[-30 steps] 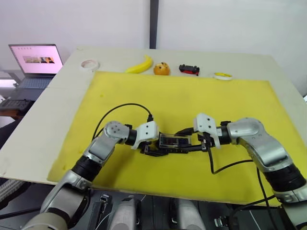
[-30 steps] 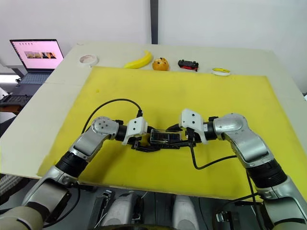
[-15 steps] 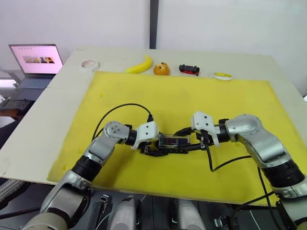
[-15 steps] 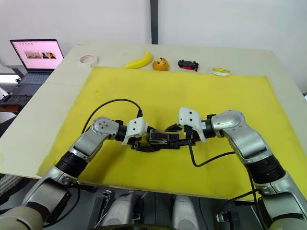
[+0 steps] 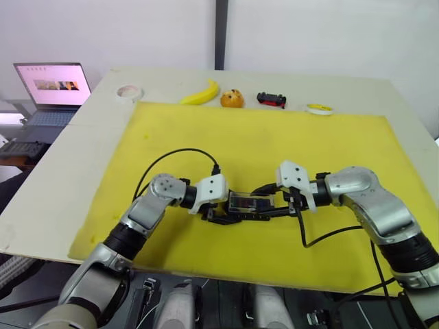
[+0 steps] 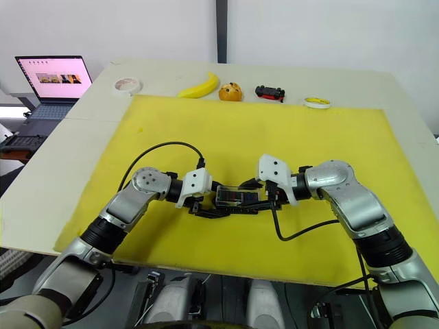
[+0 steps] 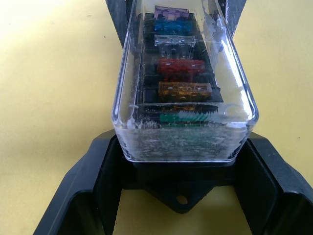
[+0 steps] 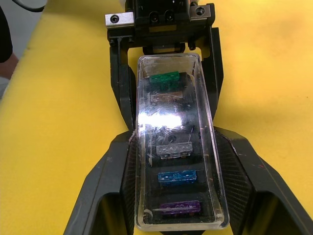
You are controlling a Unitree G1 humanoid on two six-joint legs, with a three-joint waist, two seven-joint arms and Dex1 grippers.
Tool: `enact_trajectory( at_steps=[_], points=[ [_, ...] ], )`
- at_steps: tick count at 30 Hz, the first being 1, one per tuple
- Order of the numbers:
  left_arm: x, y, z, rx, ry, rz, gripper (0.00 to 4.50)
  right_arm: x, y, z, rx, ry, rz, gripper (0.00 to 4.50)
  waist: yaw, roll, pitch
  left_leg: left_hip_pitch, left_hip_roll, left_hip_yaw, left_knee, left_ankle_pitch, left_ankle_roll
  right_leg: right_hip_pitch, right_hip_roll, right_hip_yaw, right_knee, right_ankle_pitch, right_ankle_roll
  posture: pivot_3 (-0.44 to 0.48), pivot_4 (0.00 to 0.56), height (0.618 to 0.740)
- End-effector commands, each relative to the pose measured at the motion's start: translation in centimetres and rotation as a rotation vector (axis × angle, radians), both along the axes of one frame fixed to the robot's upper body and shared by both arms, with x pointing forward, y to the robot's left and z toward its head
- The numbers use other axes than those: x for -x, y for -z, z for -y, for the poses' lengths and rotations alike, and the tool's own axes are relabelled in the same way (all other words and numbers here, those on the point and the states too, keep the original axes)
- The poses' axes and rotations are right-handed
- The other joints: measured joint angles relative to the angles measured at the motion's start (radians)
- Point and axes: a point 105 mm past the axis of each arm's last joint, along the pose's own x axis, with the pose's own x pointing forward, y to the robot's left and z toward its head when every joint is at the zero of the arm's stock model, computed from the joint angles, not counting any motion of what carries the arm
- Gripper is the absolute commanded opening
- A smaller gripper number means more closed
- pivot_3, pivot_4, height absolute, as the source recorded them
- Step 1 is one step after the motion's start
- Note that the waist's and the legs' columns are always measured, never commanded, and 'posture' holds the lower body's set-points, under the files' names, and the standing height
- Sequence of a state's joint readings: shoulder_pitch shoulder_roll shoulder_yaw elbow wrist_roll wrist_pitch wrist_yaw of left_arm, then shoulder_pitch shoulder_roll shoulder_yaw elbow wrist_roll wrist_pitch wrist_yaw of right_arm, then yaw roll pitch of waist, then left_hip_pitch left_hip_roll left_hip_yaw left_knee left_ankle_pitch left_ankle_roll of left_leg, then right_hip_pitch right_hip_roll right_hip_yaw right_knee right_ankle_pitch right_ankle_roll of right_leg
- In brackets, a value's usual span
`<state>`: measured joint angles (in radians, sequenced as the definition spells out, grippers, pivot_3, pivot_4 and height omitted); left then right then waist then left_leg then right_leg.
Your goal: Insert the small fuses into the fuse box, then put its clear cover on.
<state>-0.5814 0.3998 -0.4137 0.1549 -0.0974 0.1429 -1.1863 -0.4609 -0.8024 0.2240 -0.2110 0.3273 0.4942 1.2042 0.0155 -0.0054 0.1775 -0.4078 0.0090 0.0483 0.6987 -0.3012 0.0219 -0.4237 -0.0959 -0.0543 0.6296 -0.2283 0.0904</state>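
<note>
The black fuse box (image 5: 248,203) lies on the yellow mat (image 5: 288,137) near its front middle. The clear cover (image 7: 183,73) sits over the box. Under it stand the small fuses in a row: purple (image 7: 169,10), blue (image 7: 171,27), clear grey (image 7: 175,41), red (image 7: 181,66), orange-brown (image 7: 185,90) and green (image 7: 183,118). My left gripper (image 7: 181,198) clasps one end of the covered box, its fingers (image 7: 85,196) against both sides. From the opposite end my right gripper (image 8: 176,196) clasps it the same way, with its fingers (image 8: 110,186) along the cover's long sides.
Along the table's far edge lie a white tape roll (image 5: 127,91), a banana (image 5: 201,93), an orange fruit (image 5: 231,99), a black-and-red toy car (image 5: 271,100) and a yellow tape roll (image 5: 318,108). A laptop (image 5: 51,86) stands off the table at far left. Black cables loop beside both wrists.
The right arm swung slightly inward and back out. Both grippers stay on the covered fuse box, which has not moved.
</note>
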Motion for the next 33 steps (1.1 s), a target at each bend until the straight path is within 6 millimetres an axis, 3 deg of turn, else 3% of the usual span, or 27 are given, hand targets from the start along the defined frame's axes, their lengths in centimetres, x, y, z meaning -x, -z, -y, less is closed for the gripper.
enact_trajectory(
  at_steps=[1,8,9,13,33],
  points=[
    [0.5,-1.4,0.6,0.037,0.054,0.044,2.61,0.2,1.6,0.7,0.051,0.024,-0.068,1.7,0.0,0.0,0.0,0.0,0.0,0.0,0.0,0.0,0.0,0.0,0.0,0.0,0.0,0.0,0.0,0.0,0.15,0.74],
    [0.5,-1.3,0.6,0.036,0.052,0.044,2.61,0.4,0.8,0.4,0.025,0.016,-0.051,1.7,0.0,0.0,0.0,0.0,0.0,0.0,0.0,0.0,0.0,0.0,0.0,0.0,0.0,0.0,0.0,0.0,0.15,0.74],
    [0.5,-1.3,0.6,0.036,0.052,0.044,2.61,0.5,0.6,0.2,0.013,0.015,-0.044,2.73,0.001,0.0,0.0,0.0,0.0,0.0,0.0,0.0,0.0,0.0,0.0,0.0,0.0,0.0,0.0,0.0,0.15,0.74],
    [0.5,-1.3,0.5,0.034,0.051,0.043,2.61,0.5,-1.0,-0.4,-0.046,0.017,0.004,4.48,-0.002,0.0,0.0,0.0,0.0,0.0,0.0,0.0,0.0,-0.001,0.0,0.0,0.0,0.0,0.0,0.0,0.15,0.74],
    [0.6,-1.3,0.7,0.039,0.06,0.042,2.61,0.1,-2.2,-0.5,-0.081,0.057,0.135,4.48,-0.001,0.0,0.0,0.0,0.0,0.0,0.0,0.0,0.0,-0.001,0.0,0.0,0.0,0.0,0.0,0.0,0.15,0.74]
  ],
)
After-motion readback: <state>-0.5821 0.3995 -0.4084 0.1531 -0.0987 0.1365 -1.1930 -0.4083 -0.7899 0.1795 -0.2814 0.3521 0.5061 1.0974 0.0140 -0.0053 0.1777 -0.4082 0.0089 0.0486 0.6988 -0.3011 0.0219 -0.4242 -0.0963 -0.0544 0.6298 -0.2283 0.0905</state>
